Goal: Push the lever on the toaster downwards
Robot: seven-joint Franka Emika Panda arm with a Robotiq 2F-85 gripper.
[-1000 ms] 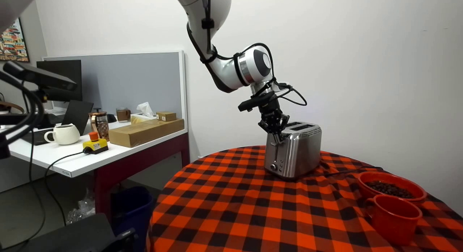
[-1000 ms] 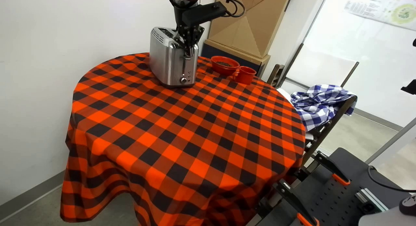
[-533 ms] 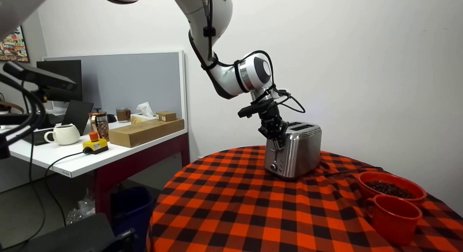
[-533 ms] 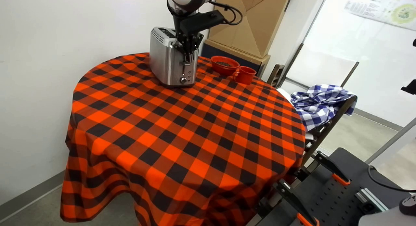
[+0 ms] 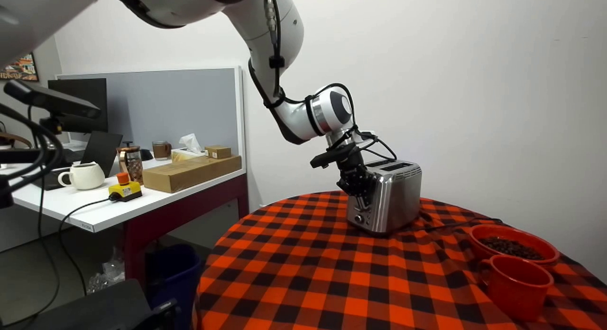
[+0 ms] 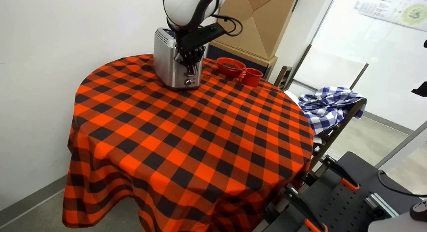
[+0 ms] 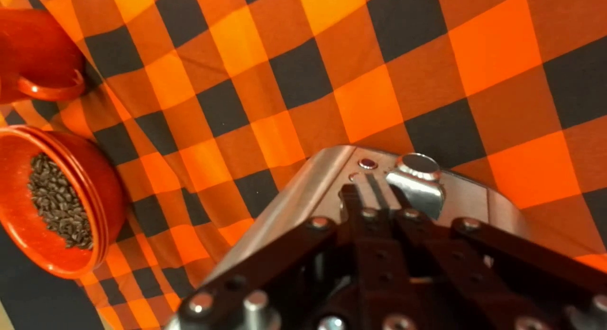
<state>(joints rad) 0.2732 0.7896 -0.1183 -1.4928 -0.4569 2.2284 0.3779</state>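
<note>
A silver toaster stands on the checked cloth, and it also shows in an exterior view and in the wrist view. Its shiny lever sits low on the front face, close to the round knob. My gripper is shut, fingertips together with nothing seen between them, beside and over the lever's left part. In both exterior views the gripper points down along the toaster's front, just above the knob, and mostly hides the lever. Exact contact is hidden.
A red bowl of coffee beans and a red mug stand on the table beside the toaster. The toaster's cord runs over the cloth. A wall is behind the toaster. A white desk with a carton is at the side.
My arm and shut gripper have moved down along the toaster's front, from near its top to just above the knob. The lever appears lower with the fingertips. The toaster has not moved.
</note>
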